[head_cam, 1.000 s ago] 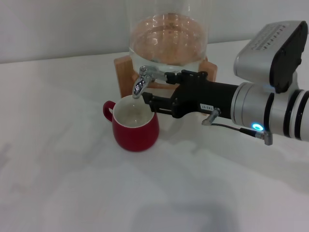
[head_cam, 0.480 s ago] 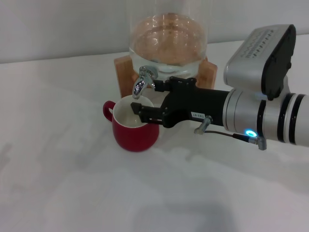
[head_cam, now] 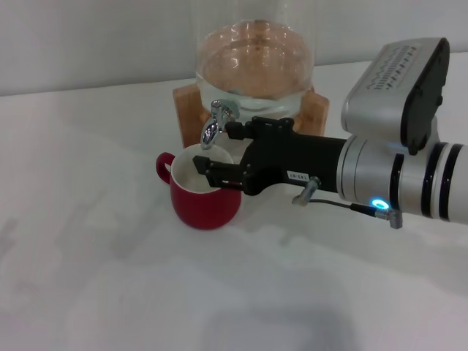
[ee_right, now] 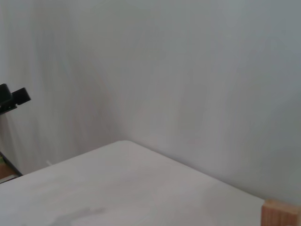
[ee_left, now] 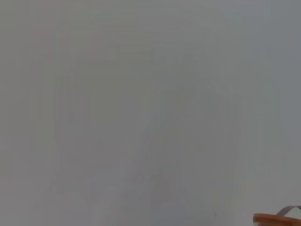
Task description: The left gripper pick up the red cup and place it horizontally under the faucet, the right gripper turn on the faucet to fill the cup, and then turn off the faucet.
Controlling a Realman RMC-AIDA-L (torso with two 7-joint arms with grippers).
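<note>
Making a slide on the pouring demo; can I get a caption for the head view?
Right gripper reaches the faucet above the red cup standing on the table.

Lower third of head view: bare table (head_cam: 110, 292). Centre blocked: cup (head_cam: 205, 197) under tap (head_cam: 214, 123), jar (head_cam: 254, 55) behind, right gripper (head_cam: 219, 153) beside the tap.
</note>
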